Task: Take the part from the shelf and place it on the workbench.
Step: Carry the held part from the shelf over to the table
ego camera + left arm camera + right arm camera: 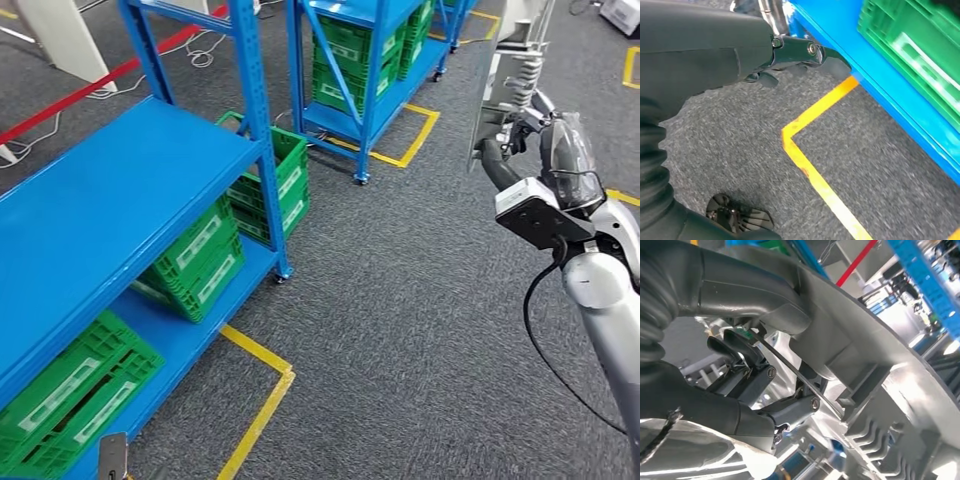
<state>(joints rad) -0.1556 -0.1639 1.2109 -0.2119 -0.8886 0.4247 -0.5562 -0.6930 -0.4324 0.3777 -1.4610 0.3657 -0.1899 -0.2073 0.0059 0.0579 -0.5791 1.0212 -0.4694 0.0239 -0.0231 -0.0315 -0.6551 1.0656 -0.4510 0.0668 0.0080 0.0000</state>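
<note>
At the upper right of the head view, the robot's right hand holds a grey moulded plastic part upright, raised above grey carpet. The part is a long, curved panel with moulded ribs and brackets along its inner side. In the right wrist view the part is seen close up, its thin rim clamped between the thick grey thumb and the darker fingers.

It looks rigid and fairly light for its size, with smooth plastic that could slip, so a firm hold on the rim near the ribs, as now, seems the sound place to take it. It does not look fragile, though its edges may be sharp.

The left hand hangs low over carpet and yellow floor tape in the left wrist view, holding nothing, fingers loosely extended.

The left half of the head view holds a blue shelf with green crates on its lower level. I cannot see a workbench.
</note>
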